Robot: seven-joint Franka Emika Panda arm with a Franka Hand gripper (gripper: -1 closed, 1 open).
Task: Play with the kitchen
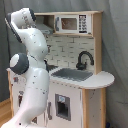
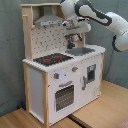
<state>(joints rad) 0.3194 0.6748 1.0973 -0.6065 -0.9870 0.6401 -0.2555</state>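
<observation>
The toy kitchen (image 2: 60, 85) is white and light wood and shows in both exterior views. In the second exterior view I see its pegboard back (image 2: 47, 42), grey hood (image 2: 47, 21), red-ringed stovetop (image 2: 52, 59), knobs (image 2: 65, 75) and oven door (image 2: 64, 96). My gripper (image 2: 74, 37) hangs low in front of the back wall, above the sink (image 2: 84, 51) and just under the upper shelf. In the first exterior view the black faucet (image 1: 84, 59) and sink (image 1: 73, 75) are in sight, but my own white arm (image 1: 31, 75) hides the gripper.
A toy microwave (image 1: 70, 23) sits on the top shelf. A rounded counter end (image 1: 102, 79) sticks out beside the sink. The kitchen stands on a wooden surface (image 2: 107, 107), with a grey curtain (image 2: 10, 60) behind it.
</observation>
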